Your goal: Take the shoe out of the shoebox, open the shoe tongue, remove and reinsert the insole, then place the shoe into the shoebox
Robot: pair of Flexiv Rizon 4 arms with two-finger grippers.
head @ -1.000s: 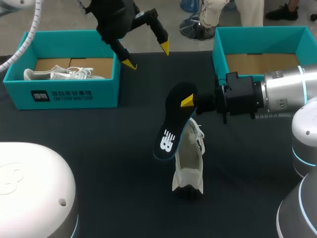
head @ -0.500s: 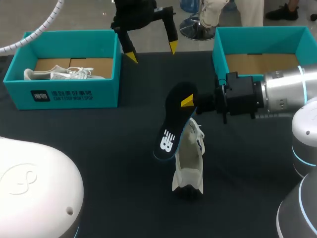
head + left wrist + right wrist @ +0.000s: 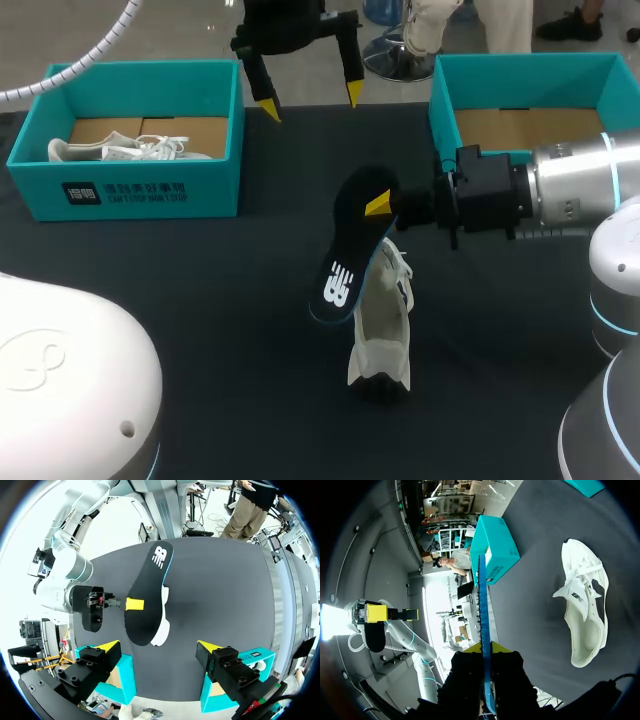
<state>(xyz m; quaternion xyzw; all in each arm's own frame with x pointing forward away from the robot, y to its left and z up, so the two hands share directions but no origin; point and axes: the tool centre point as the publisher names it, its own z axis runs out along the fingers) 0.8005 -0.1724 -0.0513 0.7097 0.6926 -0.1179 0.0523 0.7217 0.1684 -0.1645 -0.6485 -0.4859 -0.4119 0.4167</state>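
Observation:
My right gripper (image 3: 380,205) is shut on the black insole (image 3: 352,245) and holds it tilted in the air over the middle of the table. In the right wrist view the insole (image 3: 483,630) shows edge-on between that gripper's (image 3: 486,647) closed yellow tips. The white shoe (image 3: 385,325) lies on the dark table just below and beside the insole, also seen as the shoe (image 3: 585,615) off to the gripper's side. My left gripper (image 3: 308,100) hangs open and empty high over the table's far edge. From there it (image 3: 159,647) looks down on the insole (image 3: 147,597).
A teal shoebox (image 3: 130,195) at the far left holds a second white shoe (image 3: 125,150). Another teal shoebox (image 3: 445,95) stands at the far right, behind my right arm. Bare dark tabletop lies to the left of and in front of the shoe.
My left gripper has risen and swung toward the far edge, turning so both tips point down. The right arm, the insole and the shoe have stayed put.

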